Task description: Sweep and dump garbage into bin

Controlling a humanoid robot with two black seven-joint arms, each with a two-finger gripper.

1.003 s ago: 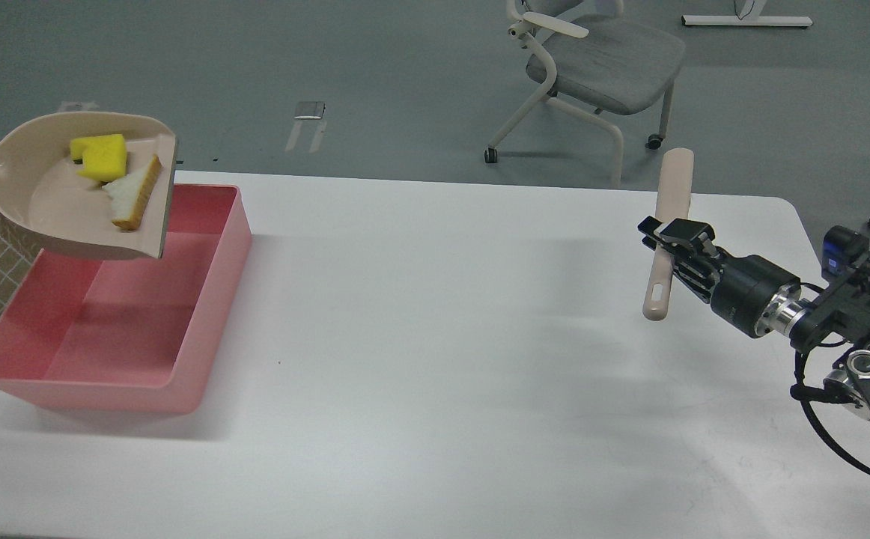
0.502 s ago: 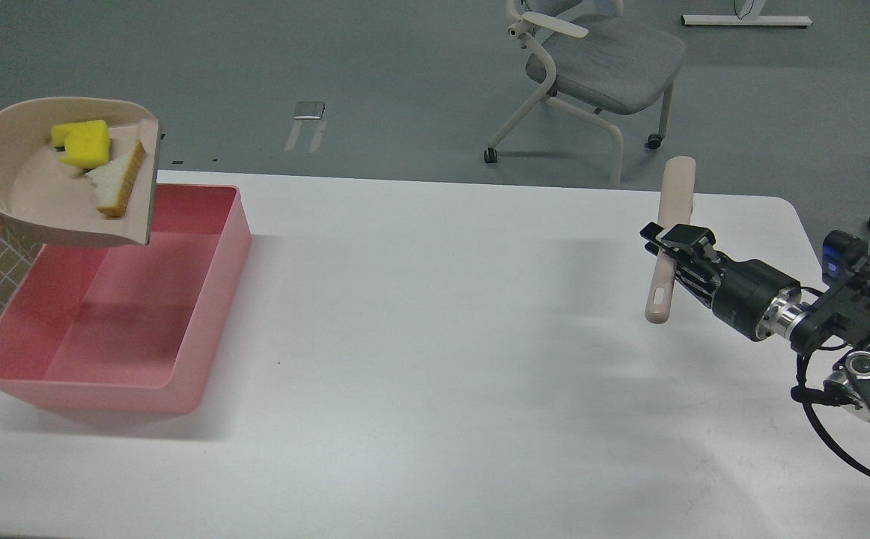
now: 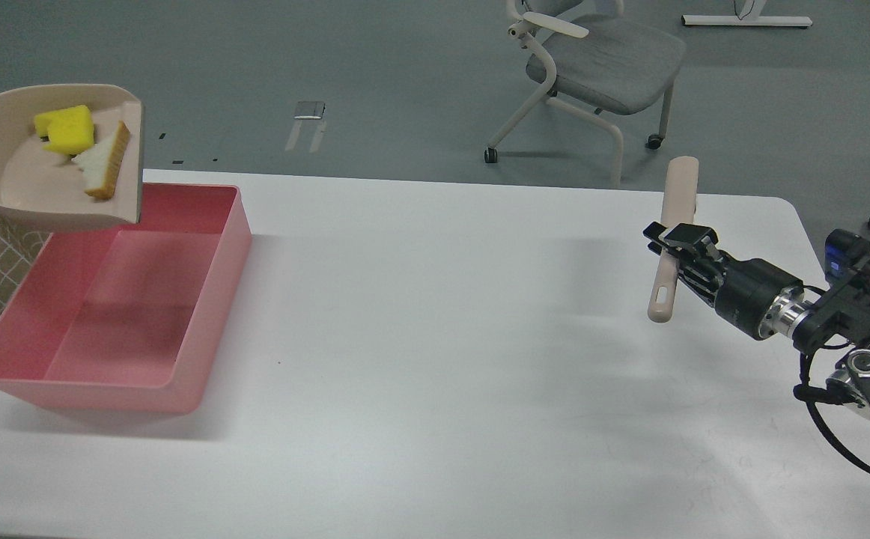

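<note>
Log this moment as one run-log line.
step: dump pending | dustpan raised above bin | sponge, bread in pan | right gripper holds brush handle

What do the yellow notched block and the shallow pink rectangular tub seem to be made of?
Yellow notched block: likely sponge foam, matte and bright, though no pores are visible at this size. Shallow pink rectangular tub: probably moulded plastic, with smooth walls, rounded corners and a slight sheen.
</note>
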